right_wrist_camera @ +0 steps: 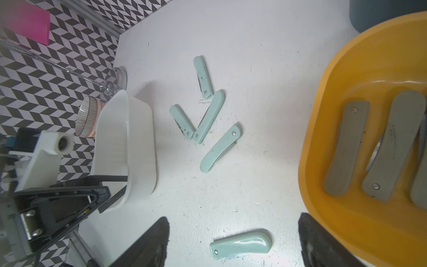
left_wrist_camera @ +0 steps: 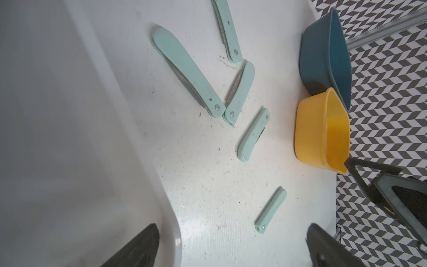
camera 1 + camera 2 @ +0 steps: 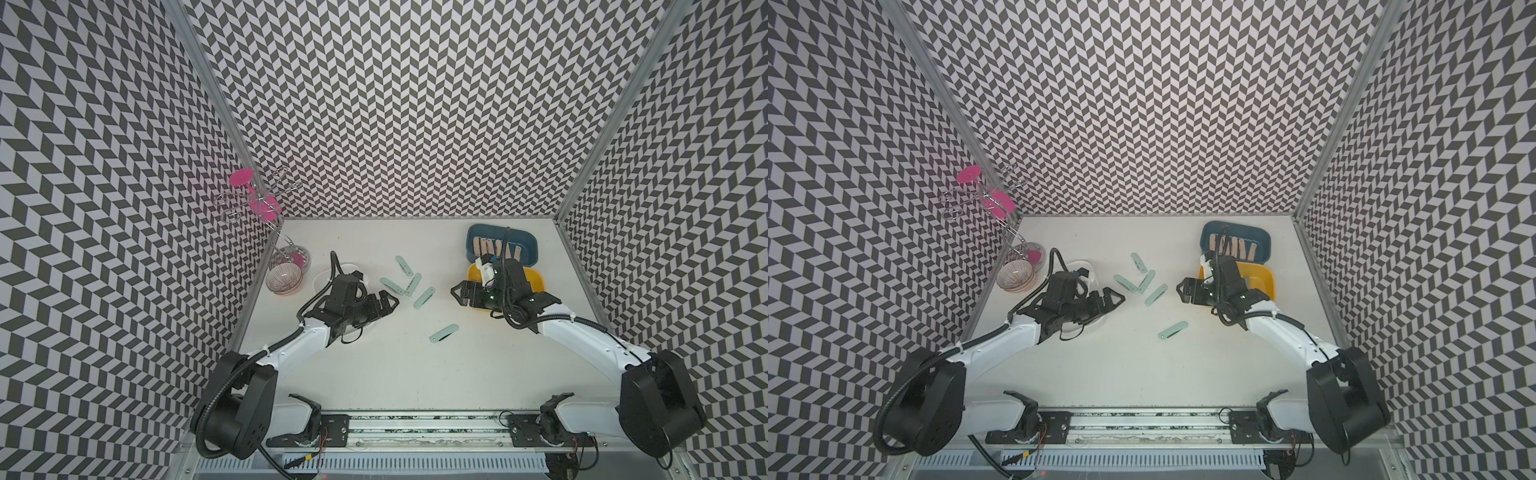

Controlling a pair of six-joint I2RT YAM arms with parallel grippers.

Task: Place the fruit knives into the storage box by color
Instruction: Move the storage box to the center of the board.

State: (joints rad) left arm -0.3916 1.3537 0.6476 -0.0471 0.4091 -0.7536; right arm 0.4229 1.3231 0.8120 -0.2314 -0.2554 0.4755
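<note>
Several pale mint fruit knives lie loose mid-table, in a cluster (image 3: pixel 413 284) (image 3: pixel 1145 281) and one alone nearer the front (image 3: pixel 444 333). Peach knives (image 3: pixel 484 248) fill the blue storage box (image 3: pixel 530 245). Olive knives (image 1: pixel 346 148) lie in the yellow box (image 1: pixel 323 69). The white box (image 3: pixel 322 277) sits under my left wrist. My left gripper (image 3: pixel 391 305) (image 2: pixel 232 226) is open and empty, left of the cluster. My right gripper (image 3: pixel 457 294) (image 1: pixel 233 217) is open, hovering near the lone mint knife (image 1: pixel 240 245) beside the yellow box.
A wire glass rack with pink goblets (image 3: pixel 257 199) and a striped bowl (image 3: pixel 284 280) stand at the far left by the wall. Patterned walls close the table on three sides. The blue box (image 2: pixel 323 53) and yellow box (image 2: pixel 321 129) touch at the far right.
</note>
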